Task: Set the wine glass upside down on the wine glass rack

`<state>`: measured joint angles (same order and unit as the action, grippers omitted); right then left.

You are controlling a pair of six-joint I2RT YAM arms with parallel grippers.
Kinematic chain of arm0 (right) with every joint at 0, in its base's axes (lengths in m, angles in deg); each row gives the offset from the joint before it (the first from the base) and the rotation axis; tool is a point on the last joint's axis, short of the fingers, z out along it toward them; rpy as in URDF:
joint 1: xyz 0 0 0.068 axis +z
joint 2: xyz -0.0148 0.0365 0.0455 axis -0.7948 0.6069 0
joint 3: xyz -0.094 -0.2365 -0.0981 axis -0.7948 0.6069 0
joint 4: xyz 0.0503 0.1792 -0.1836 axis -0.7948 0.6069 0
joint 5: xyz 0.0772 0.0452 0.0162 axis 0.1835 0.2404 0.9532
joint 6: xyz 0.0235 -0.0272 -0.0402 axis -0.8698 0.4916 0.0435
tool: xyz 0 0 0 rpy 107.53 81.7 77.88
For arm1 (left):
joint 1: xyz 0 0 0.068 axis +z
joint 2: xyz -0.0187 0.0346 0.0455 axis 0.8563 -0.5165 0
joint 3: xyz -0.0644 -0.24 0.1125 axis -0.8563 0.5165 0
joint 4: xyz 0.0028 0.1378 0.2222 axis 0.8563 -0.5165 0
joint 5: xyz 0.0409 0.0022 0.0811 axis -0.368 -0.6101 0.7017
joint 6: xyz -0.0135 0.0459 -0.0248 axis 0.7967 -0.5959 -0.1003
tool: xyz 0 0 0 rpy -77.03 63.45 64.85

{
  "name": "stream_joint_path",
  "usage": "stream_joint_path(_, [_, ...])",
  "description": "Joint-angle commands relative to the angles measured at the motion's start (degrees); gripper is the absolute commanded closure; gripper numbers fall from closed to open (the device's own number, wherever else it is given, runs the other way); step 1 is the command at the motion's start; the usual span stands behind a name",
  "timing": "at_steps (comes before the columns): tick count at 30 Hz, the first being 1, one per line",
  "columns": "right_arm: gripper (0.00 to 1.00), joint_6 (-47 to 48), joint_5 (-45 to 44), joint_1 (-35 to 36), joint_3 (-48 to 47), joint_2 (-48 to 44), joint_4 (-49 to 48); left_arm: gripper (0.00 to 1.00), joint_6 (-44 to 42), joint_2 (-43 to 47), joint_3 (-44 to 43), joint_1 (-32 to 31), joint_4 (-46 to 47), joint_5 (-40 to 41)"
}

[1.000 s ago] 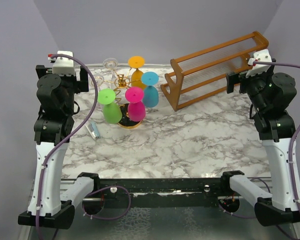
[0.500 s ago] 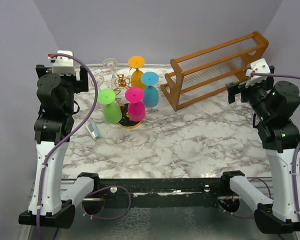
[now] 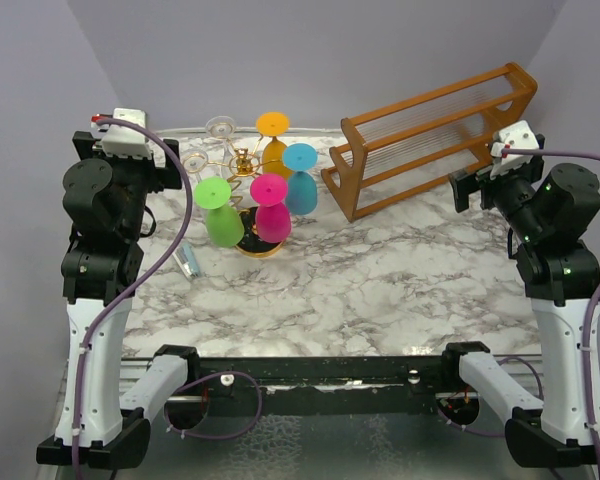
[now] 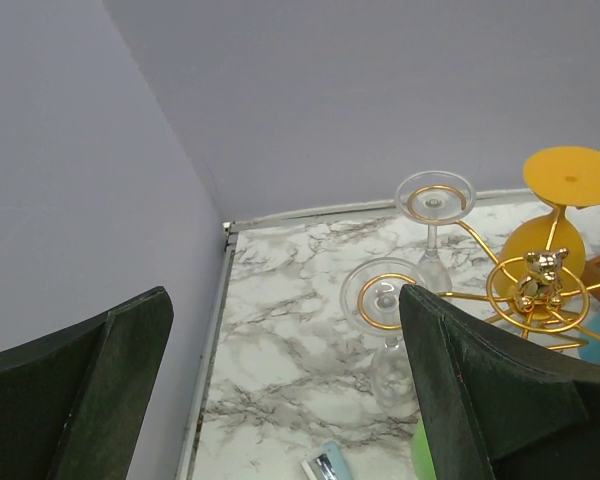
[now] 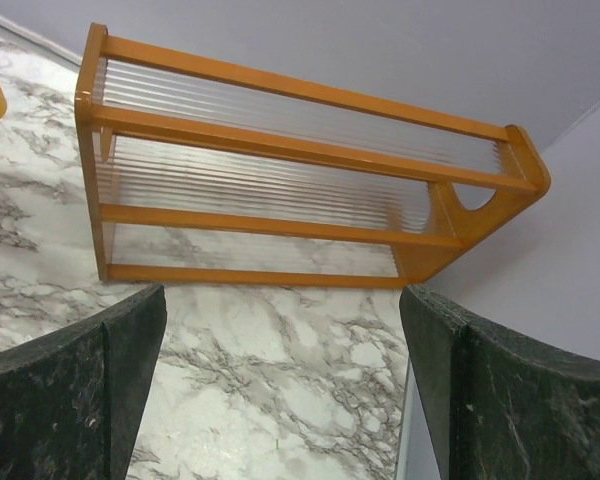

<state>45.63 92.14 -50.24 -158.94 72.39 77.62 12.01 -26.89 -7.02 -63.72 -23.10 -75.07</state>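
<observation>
1. Since the earlier frame, the left arm (image 3: pixel 98 205) has shifted only slightly. The right arm (image 3: pixel 558 215) has barely shifted.
2. The wine glass rack (image 3: pixel 242 160) stands at the back left of the table (image 3: pixel 380 280). It is thin gold wire, with looped ring arms spreading from a central post. A small gold bear (image 4: pixel 542 276) tops the post, and the round dark base (image 3: pixel 260 247) has a gold rim.
3. 6 glasses hang on it, foot up and bowl down. We cannot tell which 1 the task means.
4. The clear glass (image 4: pixel 435 196) and the second clear glass (image 4: pixel 380 296) are transparent, each with its foot resting in a gold ring.
5. The orange glass (image 3: pixel 273 125), blue glass (image 3: pixel 299 158), pink glass (image 3: pixel 269 190) and green glass (image 3: pixel 213 194) are opaque and bright, with flat round feet.
6. The table is white marble veined in grey.
7. The wooden rack (image 5: pixel 280 170) is orange-brown with clear slatted shelves, and stands at the back right.
8. A small silvery-blue object (image 3: pixel 188 260) lies left of the base.
9. The left gripper (image 4: pixel 285 295) is spread wide and holds nothing.
10. The right gripper (image 5: pixel 282 290) is likewise spread wide and holds nothing. Its fingers (image 5: pixel 80 390) are dark and speckled.
</observation>
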Motion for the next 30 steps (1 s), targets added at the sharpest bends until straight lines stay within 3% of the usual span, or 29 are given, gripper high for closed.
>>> stream_joint_path(1, [0.01, -1.4, 5.2, -1.2, -0.7, -0.3, 1.5, 0.01, 0.7, 0.5, -0.3, 0.3, 1.4, -2.5])
stream_joint_path(6, [0.0, -1.5, 5.3, -1.8, -1.2, 0.1, 1.7, 0.01, 0.6, 0.3, -1.9, 0.4, 1.4, -1.8])
stream_joint_path(7, [0.0, -1.5, 5.2, -1.8, -1.3, 0.2, 1.8, 0.01, 0.6, 0.2, -2.1, 0.3, 13.5, -1.5])
stream_joint_path(8, [0.01, -1.7, 5.4, -1.9, -1.3, 0.2, 1.8, 0.01, 0.4, 0.3, -2.3, 0.4, -7.0, -1.5])
stream_joint_path(9, [0.0, -1.8, 5.7, -1.9, -1.4, 0.2, 1.7, 0.01, 0.4, 0.4, -2.5, 0.3, -9.8, -1.5])
stream_joint_path(30, [0.01, -2.3, 5.5, -2.4, -0.7, -0.1, 1.8, 0.01, 0.1, 0.0, -3.2, 0.4, -10.5, -0.3])
